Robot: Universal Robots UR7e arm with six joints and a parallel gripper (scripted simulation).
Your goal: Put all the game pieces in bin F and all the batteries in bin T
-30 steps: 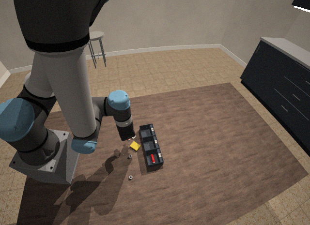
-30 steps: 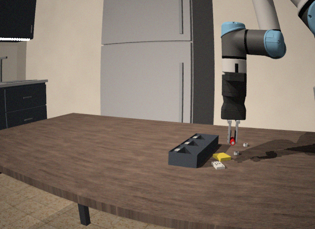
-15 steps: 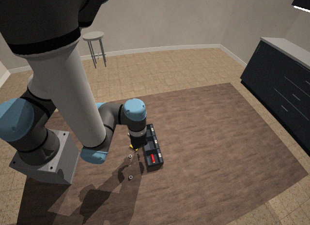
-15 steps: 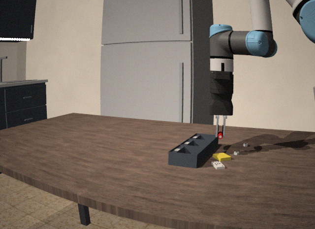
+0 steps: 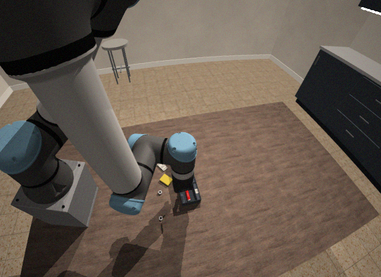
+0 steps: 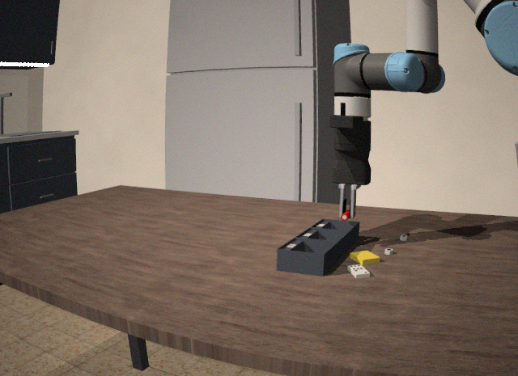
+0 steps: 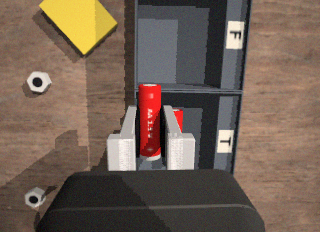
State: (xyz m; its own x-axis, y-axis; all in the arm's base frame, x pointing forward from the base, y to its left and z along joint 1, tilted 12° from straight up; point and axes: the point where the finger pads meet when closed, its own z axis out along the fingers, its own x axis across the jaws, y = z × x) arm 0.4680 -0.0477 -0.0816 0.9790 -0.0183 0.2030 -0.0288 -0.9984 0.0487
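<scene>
Overhead, I'm seeing the wrist pointing straight down over the bin (image 5: 190, 195). From the side, the gripper (image 6: 347, 208) is hanging above its end compartment. Wrist view — fingers narrowly clamping a red battery (image 7: 150, 119) over T.

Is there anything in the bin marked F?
No, bin F shows only its bare grey floor in the wrist view.

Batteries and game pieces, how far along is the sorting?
One battery already lies in bin T. The gripper is shut on a second red battery above that bin, not yet let go. The domino sits on the table beside the bins; bin F looks empty.
</scene>
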